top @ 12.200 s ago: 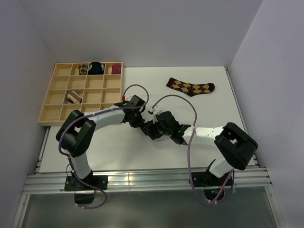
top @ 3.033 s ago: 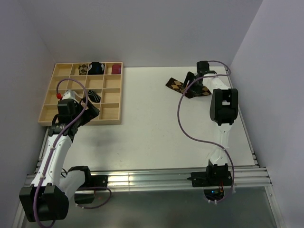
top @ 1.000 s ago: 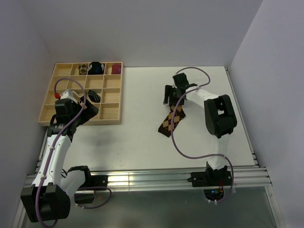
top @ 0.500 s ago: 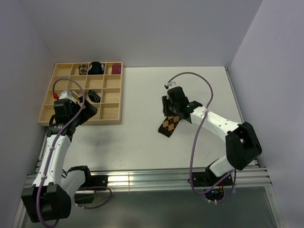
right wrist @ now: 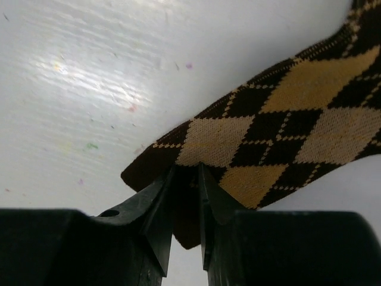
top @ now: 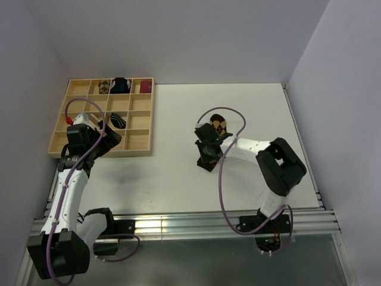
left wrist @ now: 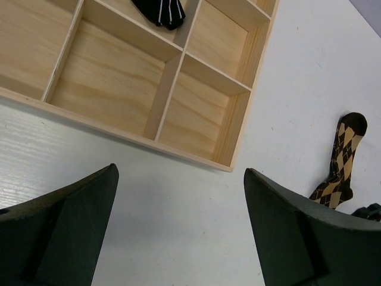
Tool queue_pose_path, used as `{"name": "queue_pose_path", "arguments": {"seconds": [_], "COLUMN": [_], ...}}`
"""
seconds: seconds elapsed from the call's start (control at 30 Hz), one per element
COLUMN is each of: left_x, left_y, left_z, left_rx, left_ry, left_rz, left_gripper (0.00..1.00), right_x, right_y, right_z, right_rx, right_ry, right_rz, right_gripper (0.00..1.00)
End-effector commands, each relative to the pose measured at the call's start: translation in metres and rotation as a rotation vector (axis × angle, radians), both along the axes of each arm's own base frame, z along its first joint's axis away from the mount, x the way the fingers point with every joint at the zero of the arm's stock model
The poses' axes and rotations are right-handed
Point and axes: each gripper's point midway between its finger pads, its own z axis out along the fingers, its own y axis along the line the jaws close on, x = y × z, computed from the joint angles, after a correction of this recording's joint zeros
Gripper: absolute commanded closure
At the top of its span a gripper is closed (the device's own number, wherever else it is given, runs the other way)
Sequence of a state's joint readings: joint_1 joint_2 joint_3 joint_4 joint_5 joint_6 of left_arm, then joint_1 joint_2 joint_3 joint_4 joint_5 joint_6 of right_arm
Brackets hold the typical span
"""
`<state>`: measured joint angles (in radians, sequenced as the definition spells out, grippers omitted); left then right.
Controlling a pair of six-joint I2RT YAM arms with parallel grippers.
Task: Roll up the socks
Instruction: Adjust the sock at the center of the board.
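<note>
The brown-and-tan argyle sock [top: 219,127] lies on the white table right of centre, its middle hidden under my right arm. My right gripper [top: 205,152] is low over the sock's near end. In the right wrist view, the right gripper [right wrist: 186,171] is shut on the dark edge of the argyle sock [right wrist: 286,119]. The short black sock with thin white stripes [top: 117,121] sits in a compartment of the wooden tray [top: 140,113]. My left gripper [top: 109,136] hovers open and empty by the tray's near right corner. The left wrist view shows the left gripper [left wrist: 180,171], the black sock [left wrist: 161,9] and the argyle sock [left wrist: 340,161].
The tray's back row holds a small argyle bundle [top: 104,87], a black-and-blue bundle [top: 122,84] and a maroon bundle [top: 146,87]. Walls close off the table [top: 166,179] at the back and on the right. The right arm's cable [top: 221,179] loops over the table.
My right gripper moved toward the near left, down to the sock's near end, and its jaws closed on the fabric. The sock came with it. The left arm rose, moved over to the tray and opened its gripper.
</note>
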<state>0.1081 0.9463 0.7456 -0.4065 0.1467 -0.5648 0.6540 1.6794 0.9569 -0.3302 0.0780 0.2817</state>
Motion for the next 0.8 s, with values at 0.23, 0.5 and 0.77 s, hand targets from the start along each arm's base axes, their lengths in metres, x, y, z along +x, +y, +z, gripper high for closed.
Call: {"name": "queue_pose_path", "arguments": {"seconds": [0.23, 0.5, 0.77], "left_x": [0.004, 0.005, 0.005], "left_y": [-0.001, -0.001, -0.001], "left_z": [0.009, 0.009, 0.008], "left_rx": [-0.005, -0.008, -0.019], "left_ry": [-0.048, -0.047, -0.046], "left_rz": [-0.011, -0.013, -0.013], "left_gripper": [0.08, 0.08, 0.08], "right_x": [0.018, 0.011, -0.023], "right_y": [0.076, 0.078, 0.068], "right_z": [0.019, 0.056, 0.041], "right_rx": [0.078, 0.039, -0.095], "right_ry": [0.002, -0.126, -0.099], "right_rz": [0.061, 0.138, 0.283], "right_gripper": [0.7, 0.47, 0.42]}}
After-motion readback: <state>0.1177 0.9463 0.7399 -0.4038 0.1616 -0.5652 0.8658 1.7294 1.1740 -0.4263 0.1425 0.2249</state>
